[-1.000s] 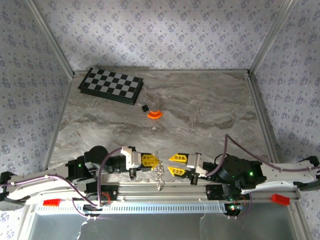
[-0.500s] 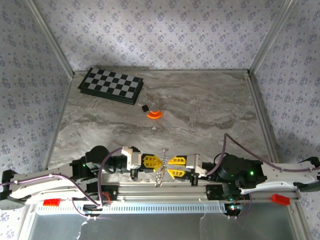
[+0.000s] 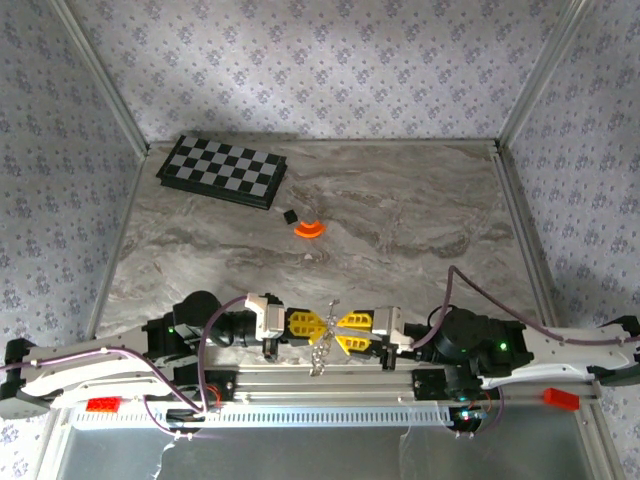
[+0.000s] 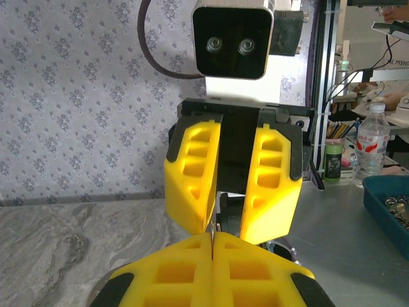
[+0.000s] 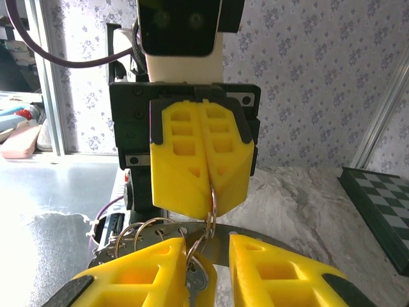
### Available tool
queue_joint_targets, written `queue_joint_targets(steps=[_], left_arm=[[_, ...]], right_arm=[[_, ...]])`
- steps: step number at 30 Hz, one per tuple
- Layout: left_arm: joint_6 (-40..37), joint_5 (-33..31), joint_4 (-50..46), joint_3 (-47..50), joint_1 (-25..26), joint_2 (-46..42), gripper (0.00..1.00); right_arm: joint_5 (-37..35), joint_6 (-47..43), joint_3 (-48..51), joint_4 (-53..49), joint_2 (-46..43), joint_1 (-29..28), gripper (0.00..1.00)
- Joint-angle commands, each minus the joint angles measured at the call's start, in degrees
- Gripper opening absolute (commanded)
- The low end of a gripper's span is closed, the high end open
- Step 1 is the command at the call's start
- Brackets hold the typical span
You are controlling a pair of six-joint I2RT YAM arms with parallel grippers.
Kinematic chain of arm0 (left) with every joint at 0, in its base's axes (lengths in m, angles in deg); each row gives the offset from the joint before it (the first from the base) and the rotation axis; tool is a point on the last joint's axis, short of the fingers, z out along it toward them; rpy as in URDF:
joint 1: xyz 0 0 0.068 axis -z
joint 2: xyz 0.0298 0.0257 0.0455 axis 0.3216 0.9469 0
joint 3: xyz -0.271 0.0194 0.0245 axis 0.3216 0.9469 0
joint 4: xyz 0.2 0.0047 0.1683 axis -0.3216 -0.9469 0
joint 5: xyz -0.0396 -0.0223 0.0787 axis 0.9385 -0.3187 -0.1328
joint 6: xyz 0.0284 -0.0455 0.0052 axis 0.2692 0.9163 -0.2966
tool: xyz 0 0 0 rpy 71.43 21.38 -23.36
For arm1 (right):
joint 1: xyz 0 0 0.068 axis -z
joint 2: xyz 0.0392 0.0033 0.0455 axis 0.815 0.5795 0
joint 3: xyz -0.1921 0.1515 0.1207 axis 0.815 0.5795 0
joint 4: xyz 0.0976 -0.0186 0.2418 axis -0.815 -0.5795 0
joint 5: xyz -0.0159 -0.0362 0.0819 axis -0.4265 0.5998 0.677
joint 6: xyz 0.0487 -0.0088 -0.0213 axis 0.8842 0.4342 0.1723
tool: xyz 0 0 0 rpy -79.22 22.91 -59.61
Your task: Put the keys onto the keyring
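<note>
The keyring (image 3: pixel 322 345) is a bunch of silvery rings hanging at the table's near edge between the two grippers. My left gripper (image 3: pixel 316 323) is shut on the top ring (image 5: pixel 211 192), whose thin edge shows between its yellow fingertips (image 4: pixel 211 238). More rings (image 5: pixel 137 233) dangle beside it. A silvery key (image 5: pixel 195 280) hangs from one ring, low between my right gripper's yellow fingers (image 5: pixel 150 272). My right gripper (image 3: pixel 343 331) faces the left one, open, with its fingers on either side of the hanging rings and its fingertips close to the left gripper's.
A black-and-grey checkered board (image 3: pixel 222 170) lies at the back left. A small black cube (image 3: pixel 290 215) and an orange cone-like disc (image 3: pixel 309 229) sit mid-table. An aluminium rail (image 3: pixel 330 382) runs along the front edge under the grippers.
The left gripper has moved slightly right, closing the gap. The hanging rings now sit between the right gripper's open fingers.
</note>
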Motion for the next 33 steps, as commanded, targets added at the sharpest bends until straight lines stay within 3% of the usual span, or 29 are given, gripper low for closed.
queue_joint_targets(steps=[1,23,26,30,33], left_arm=[[0.9,0.8,4.0,-0.5,0.3,0.0,0.0],[0.7,0.5,3.6,-1.0,0.2,1.1,0.0],[0.7,0.6,3.6,-1.0,0.3,1.5,0.0],[1.0,0.5,3.8,-1.0,0.3,1.7,0.0],[0.5,-0.2,1.9,-1.7,0.3,1.8,0.0]], right_arm=[[-0.2,1.4,0.0,0.6,0.0,0.4,0.25],[2.0,2.3,-0.1,1.2,1.5,2.6,0.19],[2.0,2.3,-0.1,1.5,1.6,2.8,0.15],[1.2,2.3,-0.3,1.0,1.9,3.1,0.01],[-0.7,2.4,-0.9,0.1,2.0,3.3,0.0]])
